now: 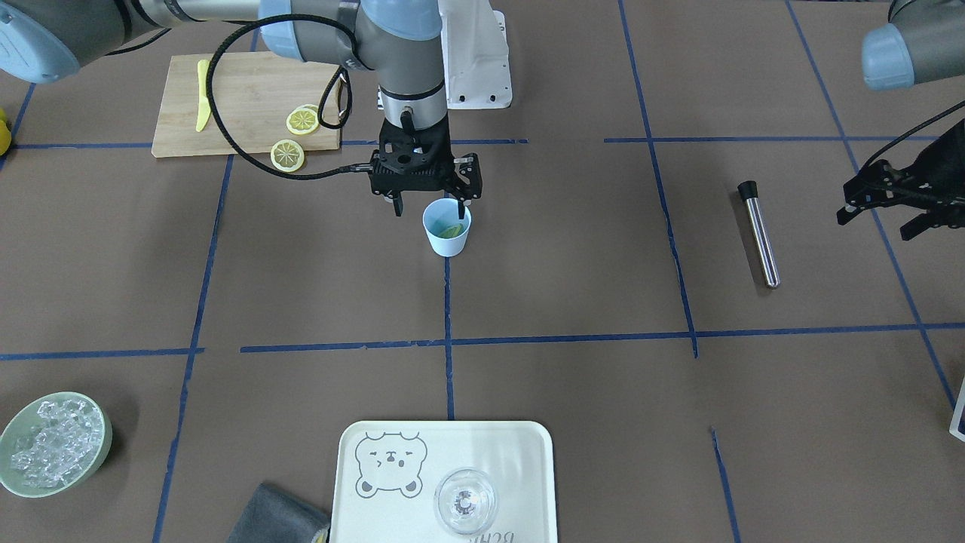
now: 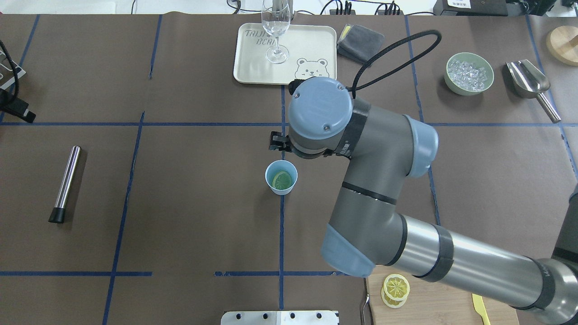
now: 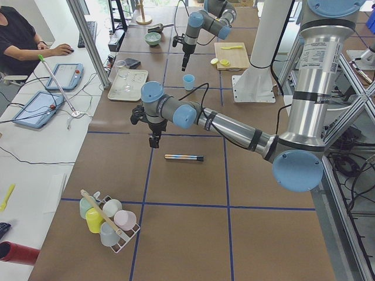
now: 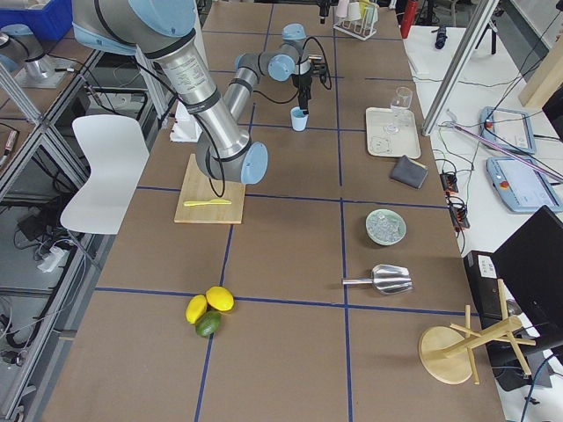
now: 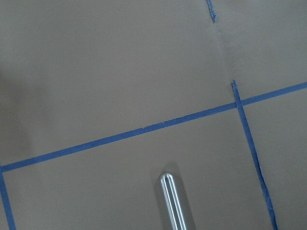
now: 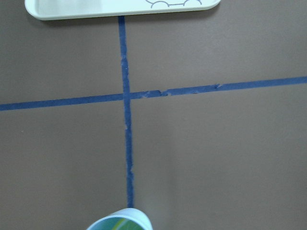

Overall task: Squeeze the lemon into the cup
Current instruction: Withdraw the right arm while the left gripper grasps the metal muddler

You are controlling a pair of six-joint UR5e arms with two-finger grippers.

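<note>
The light-blue cup [image 1: 447, 228] stands upright on the table's centre line and also shows in the overhead view [image 2: 281, 177]. A lime slice [image 2: 282, 180] lies inside it. My right gripper [image 1: 430, 207] hangs well above the table, past the cup's tray-side rim, open and empty. The right wrist view shows only the cup's rim [image 6: 120, 223] at its bottom edge. My left gripper [image 1: 882, 211] is open and empty, far off above a metal rod [image 1: 758, 234].
A wooden board [image 1: 241, 90] by the robot's base holds two lemon slices [image 1: 303, 121] and a yellow knife [image 1: 202, 94]. A white tray [image 1: 520, 452] with a clear glass [image 1: 465, 501], a grey cloth [image 1: 275, 516] and a green bowl of ice [image 1: 53, 443] stand along the far edge.
</note>
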